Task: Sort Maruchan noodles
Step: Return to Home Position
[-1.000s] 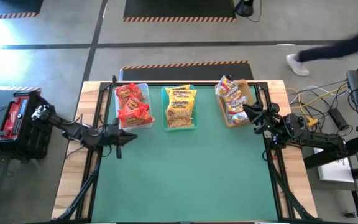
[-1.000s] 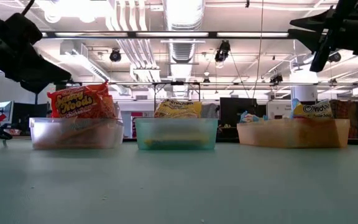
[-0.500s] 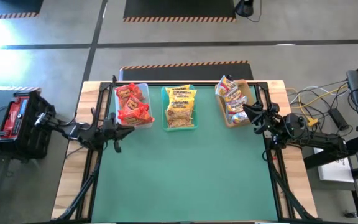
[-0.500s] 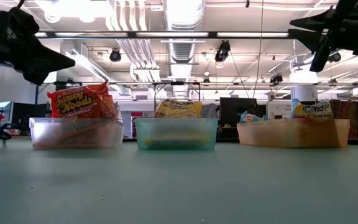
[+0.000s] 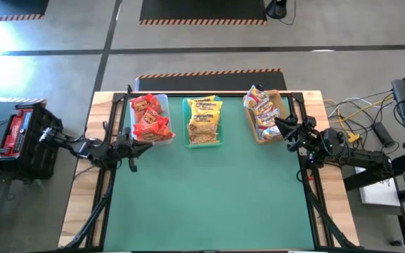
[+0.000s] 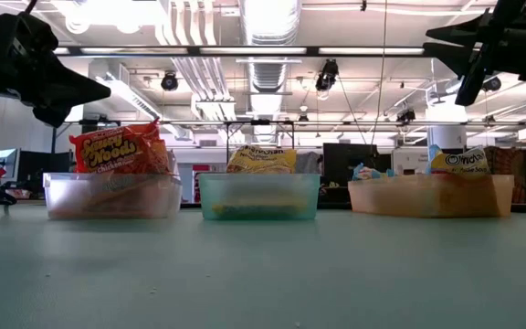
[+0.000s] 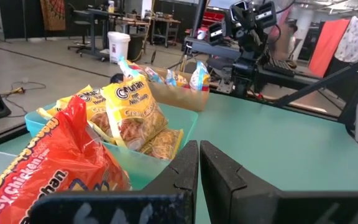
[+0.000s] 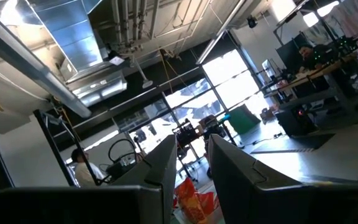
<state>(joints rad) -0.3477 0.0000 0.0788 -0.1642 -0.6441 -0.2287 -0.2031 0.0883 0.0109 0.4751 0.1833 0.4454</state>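
Red-orange Maruchan noodles [image 5: 150, 118] are held in the clear bin [image 5: 166, 105] just beside the left pincer [image 5: 143, 147], which is closed and empty. The right pincer [image 5: 280, 124], slightly parted and empty, is raised beside the tan bin [image 5: 278, 98] on the counter [image 5: 209, 197].

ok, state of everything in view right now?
clear bin: holds red-orange noodle packets.
teal bin: holds yellow noodle packets.
tan bin: holds yellow-and-pink noodle packets.
left gripper: shut, empty, raised by the clear bin.
right gripper: slightly open, empty, raised by the tan bin.
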